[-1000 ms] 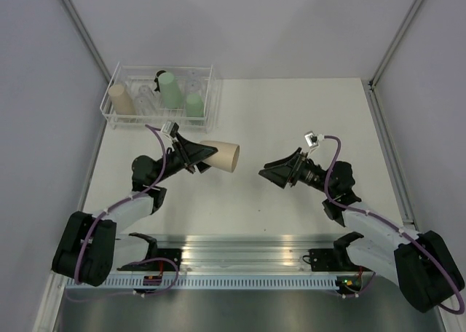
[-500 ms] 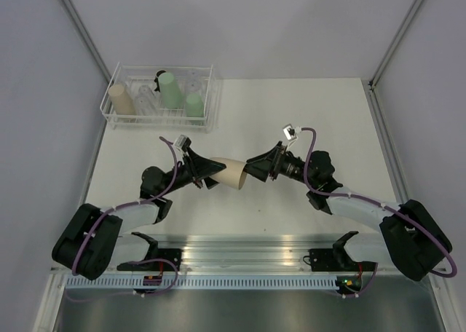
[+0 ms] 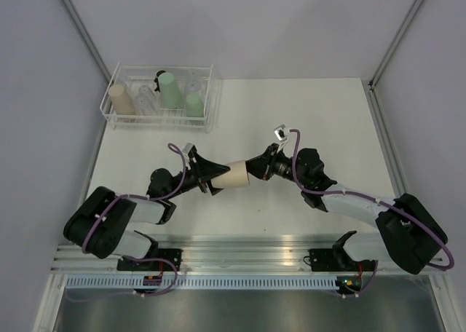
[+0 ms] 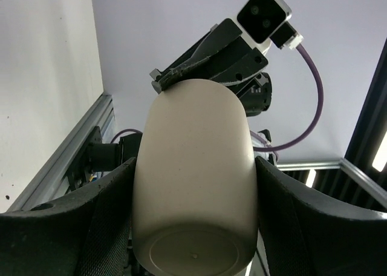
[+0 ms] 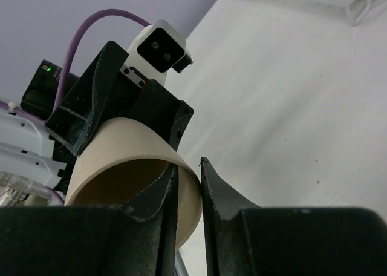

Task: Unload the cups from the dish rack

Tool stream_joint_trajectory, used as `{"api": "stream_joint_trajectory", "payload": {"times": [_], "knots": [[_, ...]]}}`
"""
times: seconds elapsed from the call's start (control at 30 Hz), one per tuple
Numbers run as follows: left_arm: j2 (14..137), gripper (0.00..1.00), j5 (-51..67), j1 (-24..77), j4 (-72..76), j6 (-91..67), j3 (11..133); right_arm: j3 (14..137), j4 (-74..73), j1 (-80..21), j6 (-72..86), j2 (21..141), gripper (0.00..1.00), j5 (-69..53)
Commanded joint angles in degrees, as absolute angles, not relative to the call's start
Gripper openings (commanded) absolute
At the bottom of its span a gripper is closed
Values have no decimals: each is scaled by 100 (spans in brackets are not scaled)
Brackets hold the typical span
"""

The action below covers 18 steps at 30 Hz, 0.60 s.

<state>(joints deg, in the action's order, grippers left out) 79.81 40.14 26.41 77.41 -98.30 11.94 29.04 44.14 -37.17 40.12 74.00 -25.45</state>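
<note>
1. White table [image 3: 291,113] runs between pale grey walls [image 3: 255,26], and a metal rail [image 3: 247,248] at its near edge carries both arm bases.
2. We see the rack [image 3: 162,97] at the table's far left corner, well apart from both end effectors.
3. Inside the rack, a spare tan cup [image 3: 119,99] stands at the left end. A tall mint cup [image 3: 171,90] is near the middle, with a short mint cup [image 3: 193,104] just to its right.
4. Clear cups [image 3: 148,97] sit between the spare tan cup and the tall mint cup. A black cup [image 3: 159,75] shows at the rack's far side, too small for us to make out more.
5. The held cup [image 3: 237,173] is tan and lies on its side over the middle of the table, with its base toward the left arm and its mouth toward the right.
6. The left end effector [image 3: 218,175] clamps the held cup's lower body. In the left wrist view its fingers [image 4: 103,227] press against both sides of the cup.
7. The right end effector [image 3: 255,168] pinches the held cup's rim. In the right wrist view one finger [image 5: 160,197] sits inside the mouth and the other outside, with the wall between them.
8. The held cup is up clear of the table.
</note>
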Motion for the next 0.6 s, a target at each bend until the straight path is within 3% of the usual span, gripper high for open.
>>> {"api": "stream_joint_trajectory", "payload": {"times": [0.0, 0.07, 0.13, 0.37, 0.43, 0.47, 0.57], "knots": [[8506, 2, 3718, 2891, 9341, -10071, 1318, 3278, 4851, -4122, 4087, 7532, 16, -2856], [8797, 2, 3700, 2988, 9501, -10177, 1406, 3270, 4860, -4201, 4069, 7550, 14, -2856], [8885, 2, 3674, 3032, 9501, -10134, 1441, 3252, 4834, -4227, 4061, 7532, 1, -2839], [8868, 2, 3656, 3024, 9510, -9976, 1547, 3129, 4290, -4236, 3832, 7155, 1, -2646], [8912, 17, 3656, 3023, 9510, -9941, 1573, 3085, 4106, -4236, 3744, 7041, 1, -2602], [8938, 37, 3639, 3023, 9510, -9940, 1582, 3041, 4052, -4236, 3718, 6936, 1, -2558], [9061, 66, 3595, 3023, 9510, -9932, 1626, 2919, 3903, -4236, 3656, 6707, 1, -2487]]}}
